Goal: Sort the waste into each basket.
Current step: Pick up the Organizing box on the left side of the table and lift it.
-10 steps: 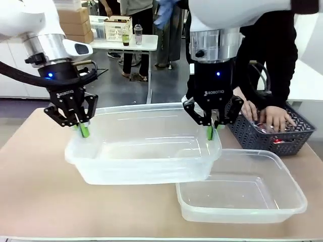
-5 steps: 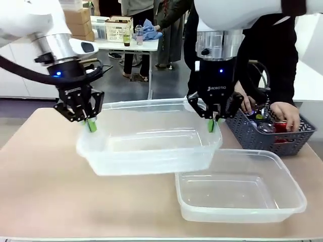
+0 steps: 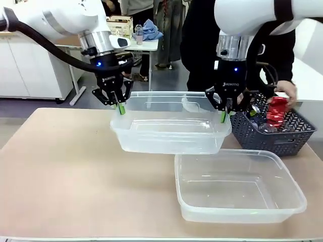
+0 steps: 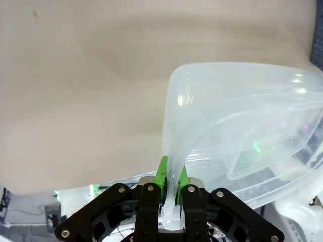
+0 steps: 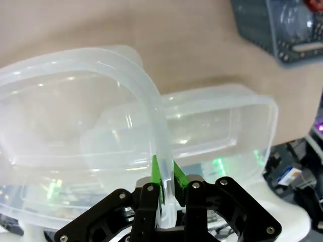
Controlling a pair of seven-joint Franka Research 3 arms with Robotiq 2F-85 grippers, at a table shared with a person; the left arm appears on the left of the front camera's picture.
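So the left gripper [image 3: 119,107] is pinched tight on the rolled rim of a clear tub [image 3: 171,136] at the tub's 9 o'clock end, green pads squeezing the plastic with barely any gap. The right gripper [image 3: 223,117] has the same narrow pinch on the rim at the 3 o'clock end, so the tub hangs between the two arms. It looks lifted off the table [image 3: 60,176], though from the front I can't be totally sure the bottom is clear. The wall bows a bit where the pads bite. A second clear tub [image 3: 177,174] sits flat on the table at about 5 o'clock from the held one, with its far rim tucked just under it. Out at 3 o'clock from the right gripper is a dark grey lattice basket [image 3: 282,138] with more waste in it, too jumbled to name. A person's hand [image 3: 287,91] holds a crushed red can [image 3: 276,111] just over it.
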